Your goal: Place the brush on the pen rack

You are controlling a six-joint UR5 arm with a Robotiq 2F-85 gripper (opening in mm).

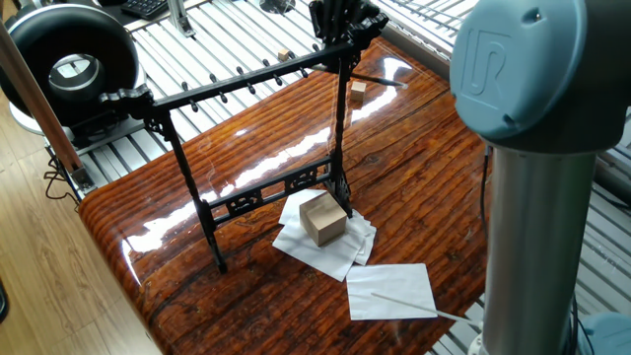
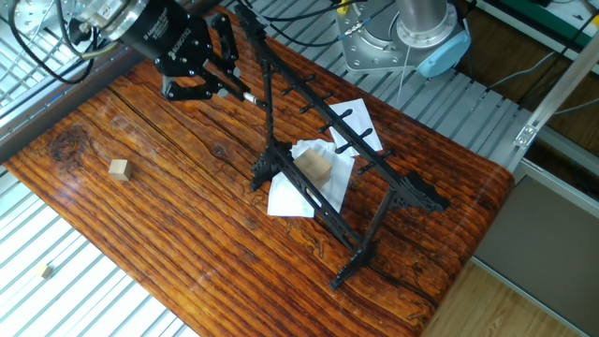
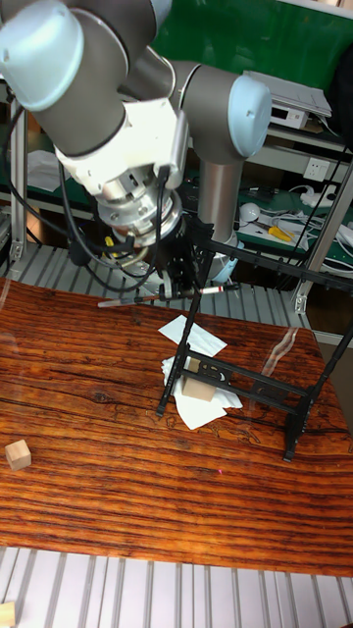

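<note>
The pen rack [image 1: 246, 81] [image 2: 337, 131] [image 3: 284, 270] is a tall black frame standing across the wooden table, its top bar lined with small pegs. My gripper [image 1: 339, 35] [image 2: 210, 84] [image 3: 182, 287] hovers at the rack's far end, about level with the top bar, shut on the brush. The brush [image 1: 381, 80] [image 2: 242, 93] [image 3: 126, 300] is a thin dark rod held roughly level above the table. Its ends stick out on both sides of the fingers. One end reaches close to the rack's upright; I cannot tell whether it touches.
A cardboard box [image 1: 322, 218] [image 3: 199, 389] sits on crumpled white tissue at the rack's foot. A white sheet [image 1: 391, 291] with a pale stick lies near the table edge. A small wooden cube [image 1: 358, 91] [image 2: 118, 168] [image 3: 18, 454] rests beyond the rack. A black round device [image 1: 69, 54] stands off the table.
</note>
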